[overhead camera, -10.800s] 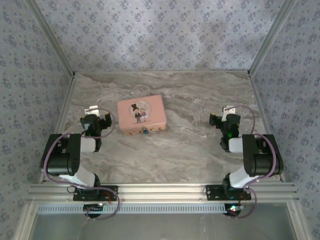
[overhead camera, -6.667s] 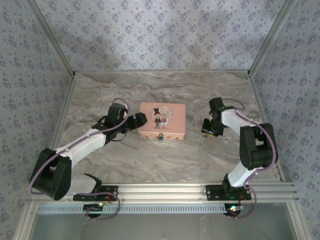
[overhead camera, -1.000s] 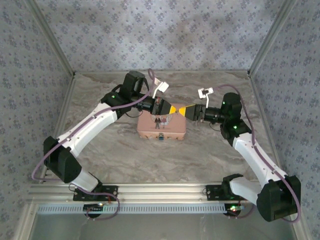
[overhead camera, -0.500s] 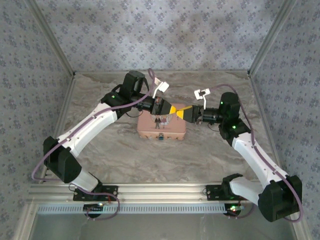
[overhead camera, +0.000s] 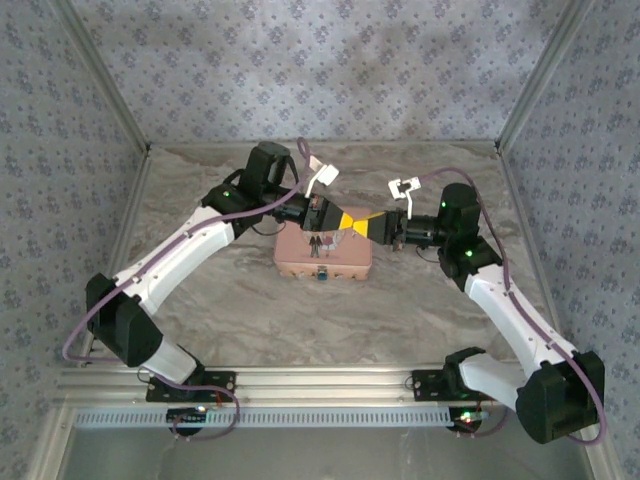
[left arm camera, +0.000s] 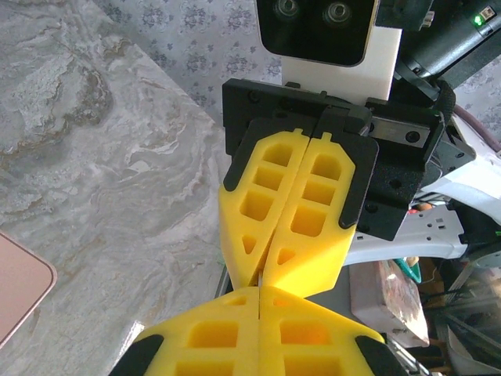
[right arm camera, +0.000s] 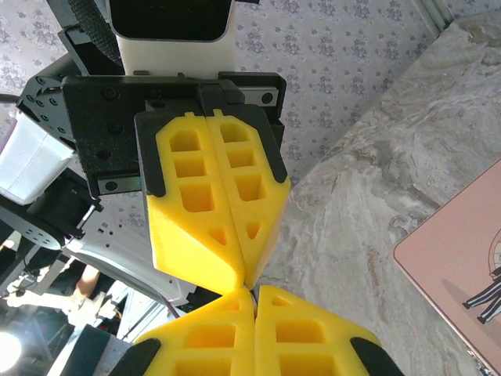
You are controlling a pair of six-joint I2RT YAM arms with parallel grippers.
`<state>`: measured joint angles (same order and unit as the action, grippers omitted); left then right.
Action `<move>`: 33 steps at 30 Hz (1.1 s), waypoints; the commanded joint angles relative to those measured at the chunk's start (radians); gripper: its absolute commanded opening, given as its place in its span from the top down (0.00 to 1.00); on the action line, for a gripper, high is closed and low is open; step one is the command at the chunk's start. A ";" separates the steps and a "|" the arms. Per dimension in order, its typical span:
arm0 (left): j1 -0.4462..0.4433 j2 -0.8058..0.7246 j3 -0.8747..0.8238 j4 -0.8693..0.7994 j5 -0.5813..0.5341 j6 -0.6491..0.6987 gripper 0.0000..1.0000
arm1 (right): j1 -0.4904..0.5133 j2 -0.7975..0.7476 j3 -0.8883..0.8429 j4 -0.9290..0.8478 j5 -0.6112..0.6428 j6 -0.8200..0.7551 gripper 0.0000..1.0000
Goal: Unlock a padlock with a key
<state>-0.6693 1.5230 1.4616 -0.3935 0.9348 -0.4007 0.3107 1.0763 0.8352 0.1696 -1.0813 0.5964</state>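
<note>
Left gripper (overhead camera: pixel 340 218) and right gripper (overhead camera: pixel 366 226), both pressed together, meet tip-to-tip over pink rectangular tin (overhead camera: pixel 298 258); tiny blue-teal padlock (overhead camera: pixel 322 274) at its near edge.

The left arm (overhead camera: pixel 185 250) is stretching far forward and bending in toward the middle. The right arm (overhead camera: pixel 505 305) is doing the same from the other side. The left gripper (overhead camera: pixel 349 220) and the right gripper (overhead camera: pixel 363 224) are pointing straight at each other, and their tips are meeting. Both grippers are pressing their yellow fingers (right arm camera: pixel 196 196) tight together, with no gap.
</note>
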 commanded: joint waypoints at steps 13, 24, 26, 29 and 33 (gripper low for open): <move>0.102 -0.053 -0.047 0.076 -0.257 -0.208 0.46 | 0.125 -0.080 0.126 -0.423 0.494 -0.415 1.00; 0.150 -0.087 -0.149 0.219 -0.333 -0.482 0.24 | 0.347 -0.139 0.104 -0.372 1.211 -0.642 1.00; 0.141 -0.082 -0.155 0.257 -0.320 -0.524 0.24 | 0.398 -0.137 0.098 -0.338 1.328 -0.692 1.00; 0.118 -0.069 -0.146 0.289 -0.308 -0.582 0.24 | 0.466 -0.138 0.077 -0.257 1.471 -0.774 1.00; 0.090 -0.038 -0.111 0.298 -0.297 -0.672 0.25 | 0.542 -0.127 0.047 -0.148 1.604 -0.891 1.00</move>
<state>-0.5621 1.4685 1.3087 -0.1471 0.6167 -0.9745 0.8165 0.9497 0.8989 -0.0975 0.3332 -0.1646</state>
